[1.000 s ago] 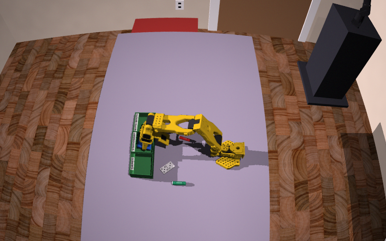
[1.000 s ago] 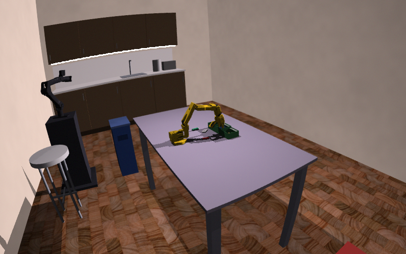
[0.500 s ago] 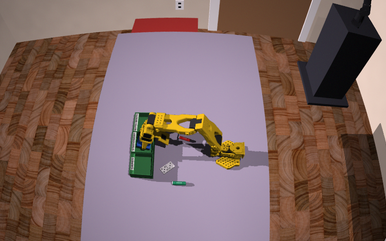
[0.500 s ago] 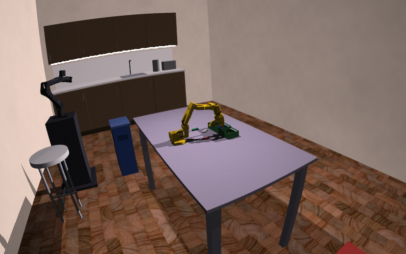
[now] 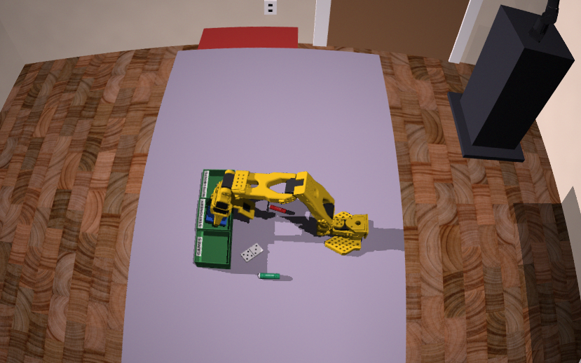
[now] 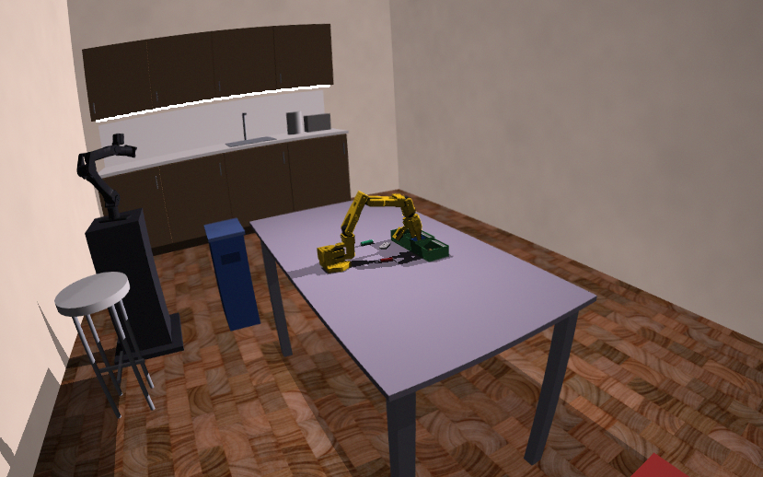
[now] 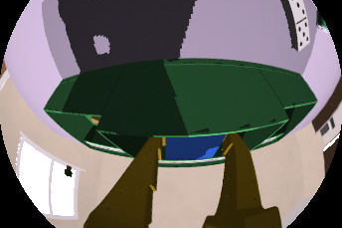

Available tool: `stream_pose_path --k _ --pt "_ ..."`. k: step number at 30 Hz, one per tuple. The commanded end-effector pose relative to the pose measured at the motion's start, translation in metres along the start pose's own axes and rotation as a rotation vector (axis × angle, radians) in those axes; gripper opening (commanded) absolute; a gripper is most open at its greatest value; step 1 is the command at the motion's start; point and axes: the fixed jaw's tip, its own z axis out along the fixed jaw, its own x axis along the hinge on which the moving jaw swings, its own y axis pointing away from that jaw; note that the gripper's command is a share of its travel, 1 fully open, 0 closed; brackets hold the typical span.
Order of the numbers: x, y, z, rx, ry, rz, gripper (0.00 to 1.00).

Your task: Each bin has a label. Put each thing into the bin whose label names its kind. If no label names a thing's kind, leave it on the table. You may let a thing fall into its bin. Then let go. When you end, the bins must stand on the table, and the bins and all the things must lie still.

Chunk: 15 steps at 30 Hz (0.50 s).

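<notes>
My gripper [image 5: 216, 221] [image 7: 195, 142] is shut on a blue block [image 5: 223, 220] [image 7: 191, 147], low in or over the middle green bin, labelled STATIONERY [image 5: 200, 214]. The bin wall hides the block's lower part in the wrist view. The GAMES bin [image 5: 213, 247] is empty. The third bin [image 5: 213, 176] [image 6: 434, 252] has a label too small to read; a small tan thing [image 7: 95, 119] shows inside it. A white domino [image 5: 251, 252] [image 6: 385, 244] [image 7: 300, 19], a green cylinder [image 5: 269, 275] [image 6: 366, 242] and a thin red thing [image 5: 277, 208] [image 6: 387, 259] lie on the table.
The three bins stand joined in a row on the lilac table [image 5: 283, 112] [image 6: 461, 308]. The red thing lies beneath the arm's span. The domino lies close beside the GAMES bin, with the green cylinder beyond it.
</notes>
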Motion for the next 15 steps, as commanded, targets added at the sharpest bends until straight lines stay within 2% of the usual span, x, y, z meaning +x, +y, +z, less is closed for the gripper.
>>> stream_pose_path --k 1,15 --pt "0.0113 -0.0030 -0.0130 0.002 0.074 -0.017 0.00" --pt "0.0103 -0.0030 -0.0078 0.002 0.074 -0.017 0.00"
